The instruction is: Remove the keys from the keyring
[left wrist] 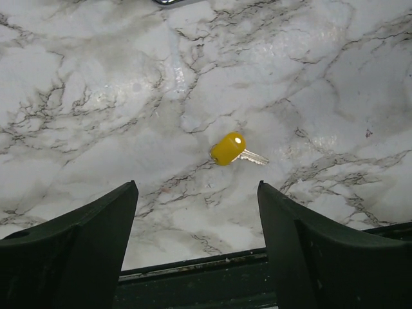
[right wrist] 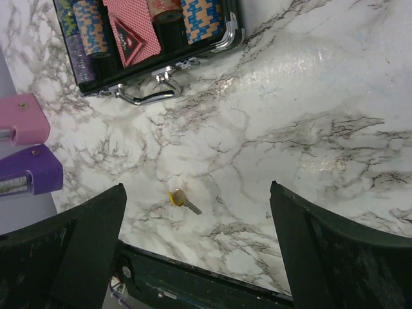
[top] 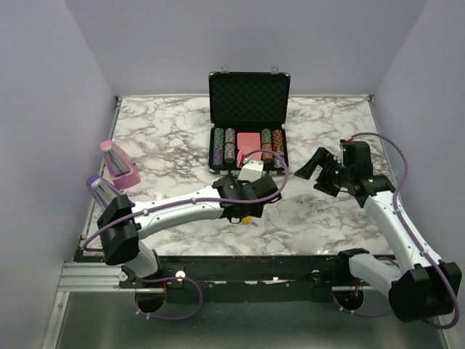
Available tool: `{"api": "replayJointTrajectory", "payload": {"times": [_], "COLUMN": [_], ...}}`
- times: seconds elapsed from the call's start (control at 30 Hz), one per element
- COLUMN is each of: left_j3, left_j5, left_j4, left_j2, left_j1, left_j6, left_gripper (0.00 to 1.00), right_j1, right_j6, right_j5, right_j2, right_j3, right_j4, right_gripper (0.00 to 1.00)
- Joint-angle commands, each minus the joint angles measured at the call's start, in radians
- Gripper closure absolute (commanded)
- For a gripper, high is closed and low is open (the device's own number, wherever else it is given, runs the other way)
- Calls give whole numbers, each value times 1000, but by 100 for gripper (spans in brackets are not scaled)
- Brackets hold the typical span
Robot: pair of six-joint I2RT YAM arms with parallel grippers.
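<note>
The yellow keyring point(left wrist: 227, 148) lies flat on the marble table, with one silver key point(left wrist: 255, 156) sticking out of its right side. My left gripper point(left wrist: 196, 187) hovers over it, open and empty, the keyring just beyond its fingertips point(left wrist: 109, 219). In the top view the left gripper point(top: 245, 207) is near the table's front middle, with a bit of yellow keyring point(top: 248, 217) showing under it. The right wrist view shows the keyring point(right wrist: 176, 197) and key point(right wrist: 192, 207) far below. My right gripper point(right wrist: 197, 187) is open and empty, raised at the right point(top: 314, 166).
An open black case point(top: 249, 94) with poker chips and cards stands at the back middle, its silver handle point(right wrist: 149, 96) facing the front. A pink object point(top: 120, 166) and a purple one point(top: 98, 187) lie at the left. The table's front edge point(left wrist: 193, 267) is close to the keyring.
</note>
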Motion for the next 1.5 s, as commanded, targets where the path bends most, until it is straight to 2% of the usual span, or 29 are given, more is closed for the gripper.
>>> {"api": "replayJointTrajectory", "payload": {"times": [0.0, 0.3, 0.7, 1.13, 1.47], "left_j3": [72, 128, 135, 141, 142], "left_j5": [-26, -7, -6, -23, -44], "left_j4": [-10, 18, 52, 67, 67], "left_j2": [101, 257, 385, 442, 458], "left_j1": [-25, -40, -43, -43, -43], "left_j6": [-5, 3, 12, 18, 24], "left_gripper": [19, 31, 41, 48, 65], "right_j1": [7, 7, 5, 7, 7], "right_j6": [-22, -31, -40, -42, -43], "right_j5": [29, 23, -6, -25, -31], "right_j2": [8, 29, 65, 83, 91], "right_j3": [-25, -49, -74, -87, -97], "right_j4": [-3, 26, 63, 83, 90], "right_gripper": [0, 0, 0, 0, 0]}}
